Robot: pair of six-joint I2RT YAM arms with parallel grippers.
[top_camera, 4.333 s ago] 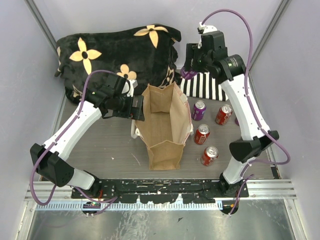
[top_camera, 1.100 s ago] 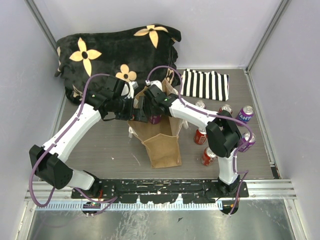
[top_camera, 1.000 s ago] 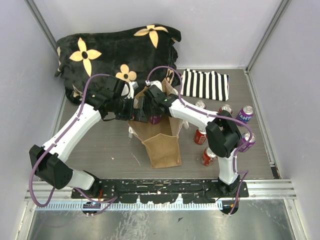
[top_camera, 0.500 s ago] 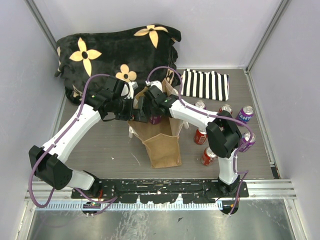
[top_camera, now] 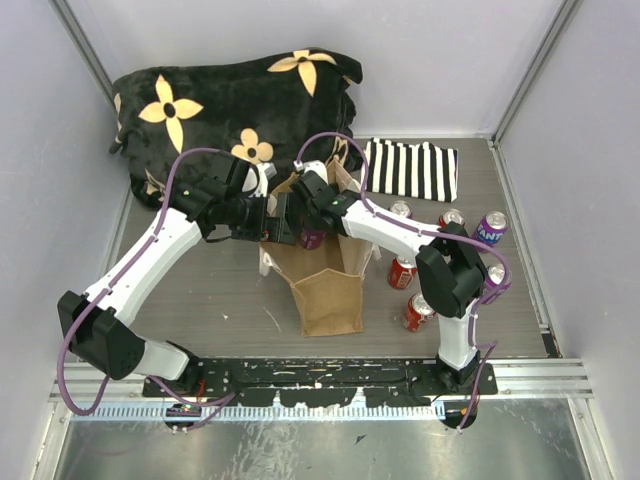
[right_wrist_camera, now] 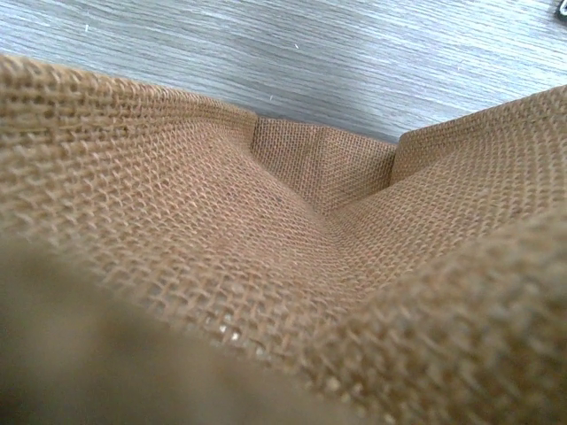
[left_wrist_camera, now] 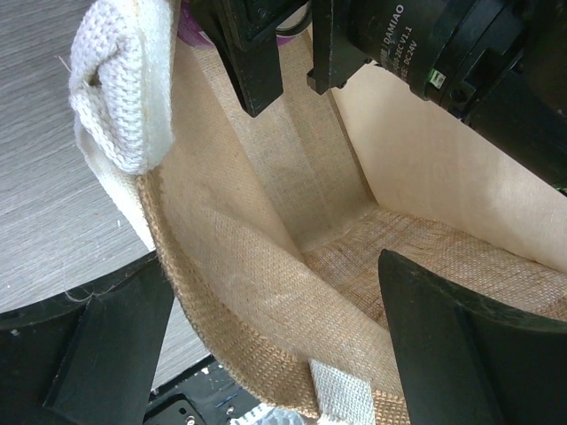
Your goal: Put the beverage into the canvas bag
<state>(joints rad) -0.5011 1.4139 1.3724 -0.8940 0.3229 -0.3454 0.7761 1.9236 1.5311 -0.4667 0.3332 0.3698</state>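
Top external vs 4 s ago: your right fingers (left_wrist_camera: 259,71) came from behind canvas bag (top_camera: 330,300) to its mouth, open around purple can (top_camera: 312,239) just inside rim. Left fingers (left_wrist_camera: 461,345) wide, straddling bag's wall. Release looks done.

One canvas bag (top_camera: 326,298): tan jute tote, cream handles, standing upright, mouth open. One beverage (top_camera: 312,239): purple can, partly hidden, in the mouth's far end.
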